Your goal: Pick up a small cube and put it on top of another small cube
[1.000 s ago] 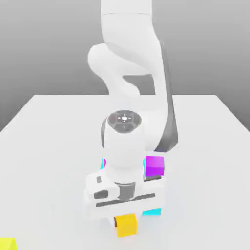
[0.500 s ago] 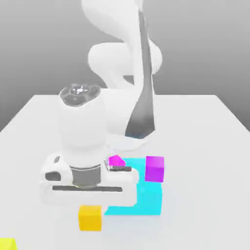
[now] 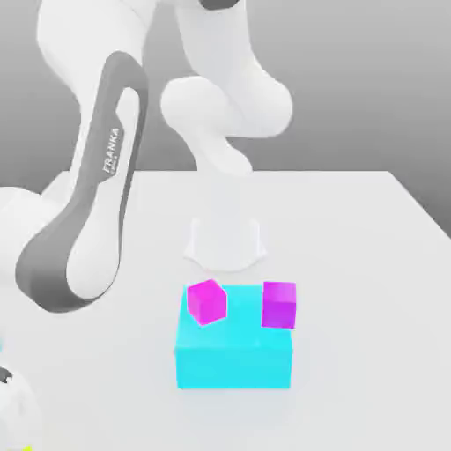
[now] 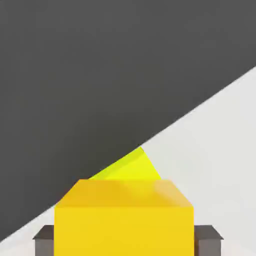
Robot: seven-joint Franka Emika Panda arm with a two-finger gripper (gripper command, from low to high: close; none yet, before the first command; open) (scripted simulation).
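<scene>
The gripper [image 4: 125, 241] clasps the orange cube [image 4: 124, 227], seemingly light and rigid, best held by opposite flat faces.

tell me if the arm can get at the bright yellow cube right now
Probably not from above: in the hand view the orange-yellow cube covers most of the bright yellow cube, so it would likely need to be out of the way first.
</scene>
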